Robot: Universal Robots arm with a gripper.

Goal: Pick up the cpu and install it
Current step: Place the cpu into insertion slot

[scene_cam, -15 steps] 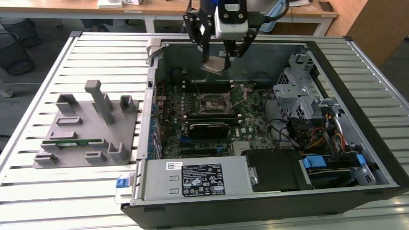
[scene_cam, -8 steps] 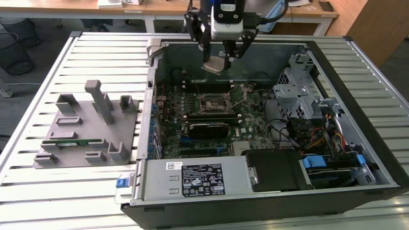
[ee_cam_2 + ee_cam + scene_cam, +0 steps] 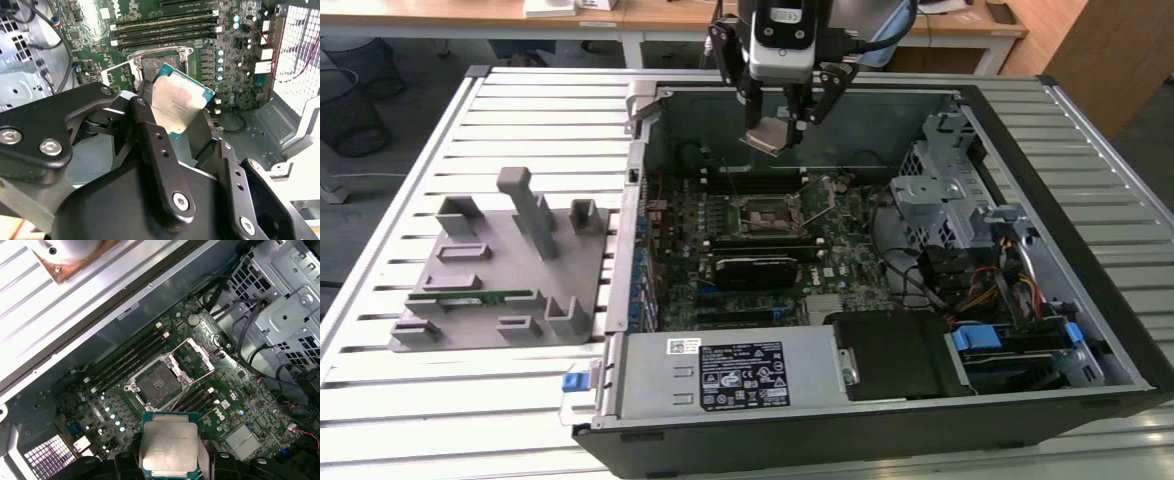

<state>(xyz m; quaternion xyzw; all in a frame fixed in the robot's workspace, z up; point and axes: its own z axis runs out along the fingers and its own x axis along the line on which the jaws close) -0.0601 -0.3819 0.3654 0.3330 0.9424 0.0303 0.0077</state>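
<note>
Gripper (image 3: 785, 118) is pinching the cpu (image 3: 770, 135) by opposite edges, fingers (image 3: 155, 142) closed to chip width, probably keeping pads off its face. Chip is hanging tilted above the computer case (image 3: 854, 445), over the socket (image 3: 156, 385), whose frame is standing open to receive it.

Nothing here reads clean. Lower centre of the exterior view, a black label (image 3: 747, 378) sits on the grey power supply (image 3: 654, 385), packed with white marks and symbols, all too small to make out. Just up and to its left, a white sticker (image 3: 683, 346) carries dark print, unreadable too. In both wrist views the cpu (image 3: 169, 445) (image 3: 177, 102) shows faint lines of etched lettering across its metal plate, washed out. White lettering dots the motherboard (image 3: 240, 410), none legible.
</note>
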